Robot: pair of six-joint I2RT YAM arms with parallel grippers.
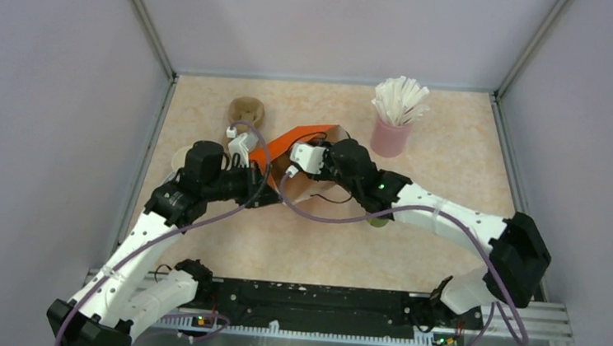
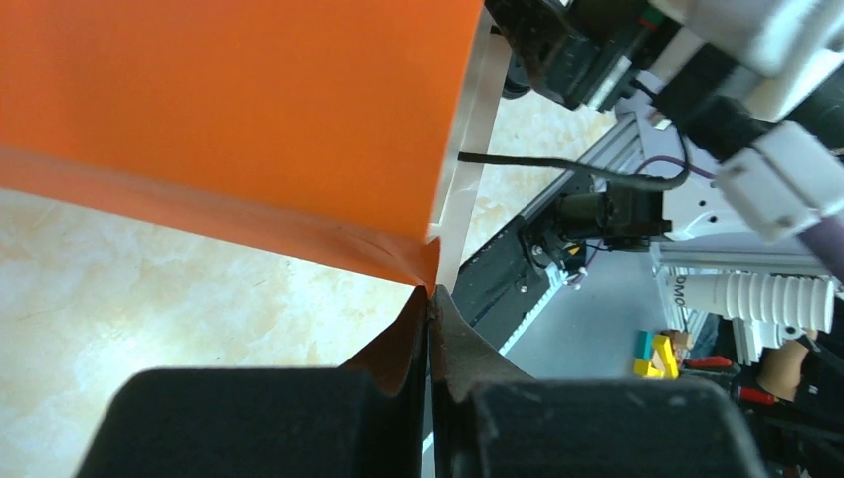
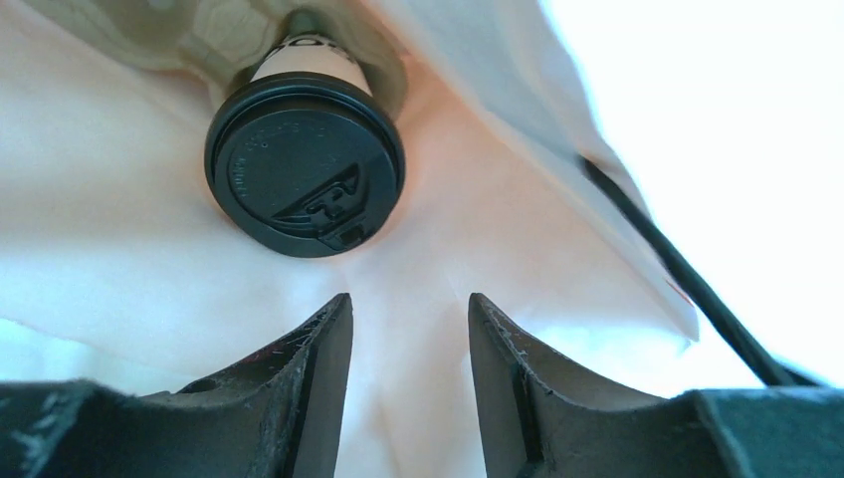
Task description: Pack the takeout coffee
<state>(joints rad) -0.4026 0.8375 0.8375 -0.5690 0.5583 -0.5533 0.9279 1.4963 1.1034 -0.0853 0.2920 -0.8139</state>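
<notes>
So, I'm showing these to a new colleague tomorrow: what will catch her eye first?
The orange bag mid-table, its edge pinched in the left gripper. Inside it, the right wrist view shows the black-lidded takeout coffee beyond the right gripper, whose jaws stand open and clear of it. A pink cup of white straws stands to the bag's right.

orange bag (image 2: 229, 119), black coffee lid (image 3: 304, 164), pink cup (image 1: 391, 138), mottled beige table (image 1: 453, 164).

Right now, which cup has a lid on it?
The coffee cup inside the orange bag, black-lidded; the pink cup holds white straws, uncovered.
</notes>
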